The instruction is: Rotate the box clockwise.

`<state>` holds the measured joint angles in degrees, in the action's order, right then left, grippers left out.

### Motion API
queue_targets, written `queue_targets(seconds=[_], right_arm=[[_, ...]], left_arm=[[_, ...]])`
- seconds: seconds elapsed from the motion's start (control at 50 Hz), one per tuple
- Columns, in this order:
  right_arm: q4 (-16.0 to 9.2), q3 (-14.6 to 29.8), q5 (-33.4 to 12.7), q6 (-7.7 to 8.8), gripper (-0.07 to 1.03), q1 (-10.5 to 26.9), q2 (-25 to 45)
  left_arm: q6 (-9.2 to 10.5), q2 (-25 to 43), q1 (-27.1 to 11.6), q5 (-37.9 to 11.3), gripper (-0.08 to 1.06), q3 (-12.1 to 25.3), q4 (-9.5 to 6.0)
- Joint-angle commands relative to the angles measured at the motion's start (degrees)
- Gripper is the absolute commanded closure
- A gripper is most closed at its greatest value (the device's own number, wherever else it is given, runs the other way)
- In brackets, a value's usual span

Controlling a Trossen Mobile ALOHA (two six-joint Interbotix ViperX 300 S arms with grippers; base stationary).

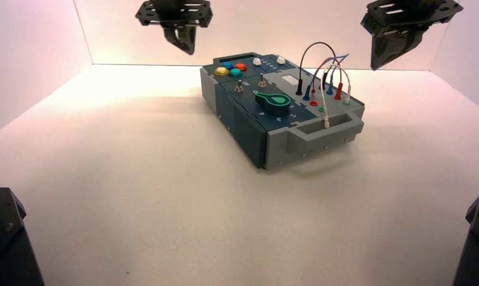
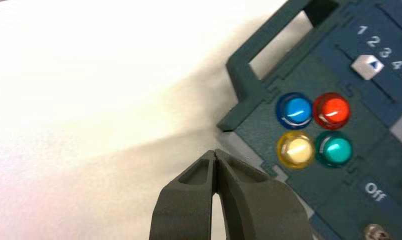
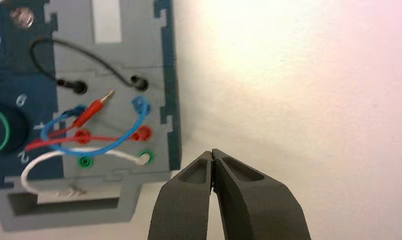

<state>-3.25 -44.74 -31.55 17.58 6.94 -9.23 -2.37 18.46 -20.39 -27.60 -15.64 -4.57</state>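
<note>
The box (image 1: 249, 122) lies on the white table, turned at a slant, its grey handle end (image 1: 320, 128) nearest me at the right. Its top carries coloured round buttons (image 1: 231, 68), two toggle switches (image 1: 239, 87), a green knob (image 1: 277, 102) and looping wires (image 1: 326, 71). My left gripper (image 1: 185, 43) hangs shut above the table, left of the box's far end. Seen from the left wrist, the left gripper (image 2: 215, 152) is beside the teal corner by the yellow button (image 2: 295, 149). My right gripper (image 1: 387, 58) hangs shut, right of the wires. From the right wrist, the right gripper (image 3: 211, 153) sits just off the box's edge (image 3: 172, 100).
White walls close the table at the back and both sides. Dark arm bases stand at the near left corner (image 1: 5, 238) and near right corner (image 1: 475, 238). A slider (image 2: 369, 66) on the box's far end points near 3 on its number scale.
</note>
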Motion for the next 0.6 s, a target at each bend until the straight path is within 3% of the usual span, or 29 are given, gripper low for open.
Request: queue_targets(seconds=[0.02, 0.4, 0.6], right_arm=[[-0.4, 2.3, 2.9, -1.49, 0.98, -0.2, 0.7], [-1.1, 2.5, 9.1, -1.93, 0.98, 0.1, 11.1], [-1.1, 3.1, 8.5, -1.93, 0.98, 1.3, 13.4]], left_arm=[[0.0, 0.2, 0.1, 1.1, 1.01, 0.7, 0.18], [0.7, 2.5, -1.4, 1.5, 1.01, -2.0, -0.26], [0.7, 3.0, -2.7, 1.8, 1.01, -2.5, -0.26]])
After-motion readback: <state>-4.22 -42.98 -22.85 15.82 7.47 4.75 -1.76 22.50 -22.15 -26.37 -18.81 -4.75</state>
